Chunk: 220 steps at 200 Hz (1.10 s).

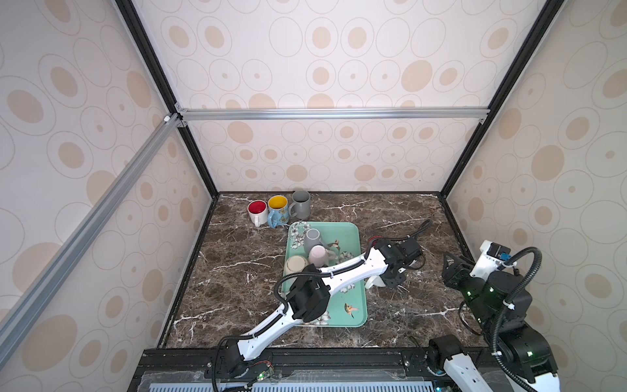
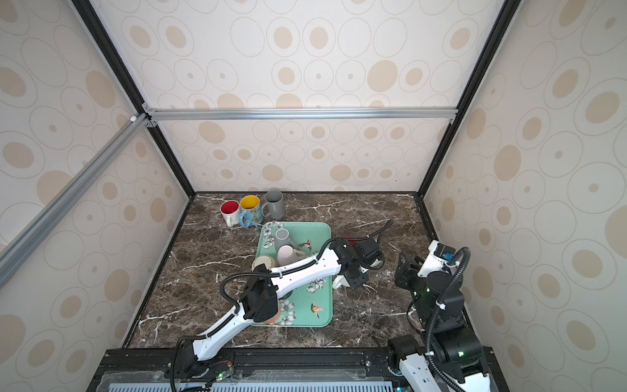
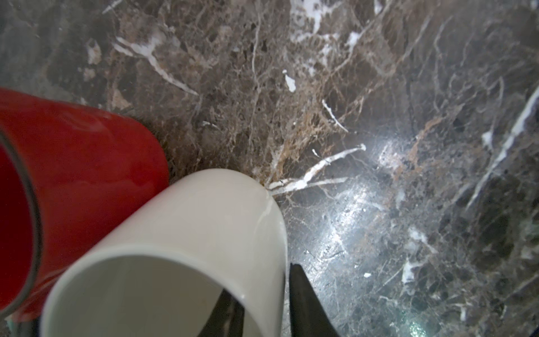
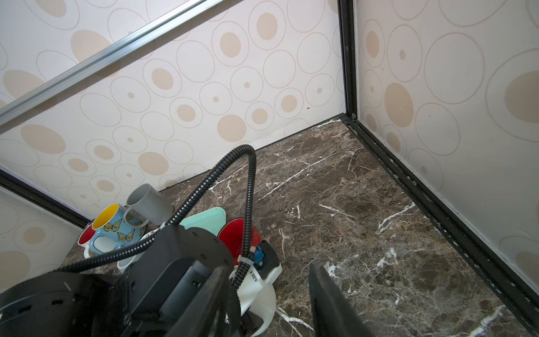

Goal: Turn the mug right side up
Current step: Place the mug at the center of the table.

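White mug (image 3: 204, 218) fills the left wrist view, mouth up and base down on the brown, white-veined marble surface (image 1: 237, 288). In a top view it shows only partly, just off the tray's right edge, under the left arm's wrist (image 1: 373, 282). The left pincer (image 3: 262, 291) straddles its wall, one finger (image 3: 227, 315) inside the mouth and the other outside. I cannot tell whether they press the wall or stand free of it. A red mug (image 3: 87, 160) stands close against the white one.

The teal flowered tray (image 1: 353, 237) carries a grey mug (image 1: 312, 237), a pink mug (image 1: 319, 255) and a cream mug (image 1: 295, 264), all bottom up. In the far left corner of the surface, three mugs stand upright: a red-lined mug (image 1: 257, 210), a butterfly mug (image 1: 278, 212) and a tall grey mug (image 1: 301, 205).

The right pincer (image 4: 267, 267) hangs at the right side, its fingers apart and holding nothing. Walls papered with beige ovals enclose the surface on three sides, held in black and aluminium framing.
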Motion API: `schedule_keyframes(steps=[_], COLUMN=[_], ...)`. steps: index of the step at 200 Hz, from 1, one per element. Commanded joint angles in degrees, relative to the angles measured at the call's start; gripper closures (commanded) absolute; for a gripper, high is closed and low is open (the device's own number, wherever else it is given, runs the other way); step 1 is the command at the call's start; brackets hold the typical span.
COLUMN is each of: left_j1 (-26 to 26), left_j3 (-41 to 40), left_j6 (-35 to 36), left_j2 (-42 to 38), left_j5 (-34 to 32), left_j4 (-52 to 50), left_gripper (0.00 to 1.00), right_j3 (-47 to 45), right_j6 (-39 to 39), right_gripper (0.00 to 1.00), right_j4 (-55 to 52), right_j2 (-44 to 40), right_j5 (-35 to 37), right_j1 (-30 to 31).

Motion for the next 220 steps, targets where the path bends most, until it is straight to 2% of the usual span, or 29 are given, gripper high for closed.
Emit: schedule_keyframes(steps=[1, 87, 133, 151, 178, 220], left_j1=[-0.38, -0.21, 1.55, 2.46, 4.74, 9.77], left_j3=[2.06, 1.98, -4.50, -10.74, -24.73, -46.57], left_j6=[1.26, 1.85, 2.67, 2.58, 1.82, -1.68], left_j2=[-1.06, -9.05, -16.05, -20.49, -28.92, -44.47], left_j5=[-1.00, -1.11, -3.17, -4.00, -4.62, -2.34], left_j4=[-1.55, 1.54, 4.78, 7.52, 14.39, 25.43], left_gripper=[0.67, 0.57, 0.55, 0.54, 0.53, 0.50], right_j3=[0.31, 1.82, 3.13, 2.44, 1.08, -0.58], right_j6=[0.48, 0.67, 0.41, -0.74, -1.03, 1.50], right_gripper=[0.52, 0.52, 0.53, 0.53, 0.53, 0.56], right_j4=[1.11, 0.16, 0.74, 2.90, 5.50, 8.46], right_j2=[0.64, 2.84, 6.05, 7.31, 9.30, 11.32], right_j5=[-0.51, -3.64, -10.04, -15.27, -22.29, -26.87], right_j1=[-0.13, -0.13, -0.12, -0.08, -0.13, -0.04])
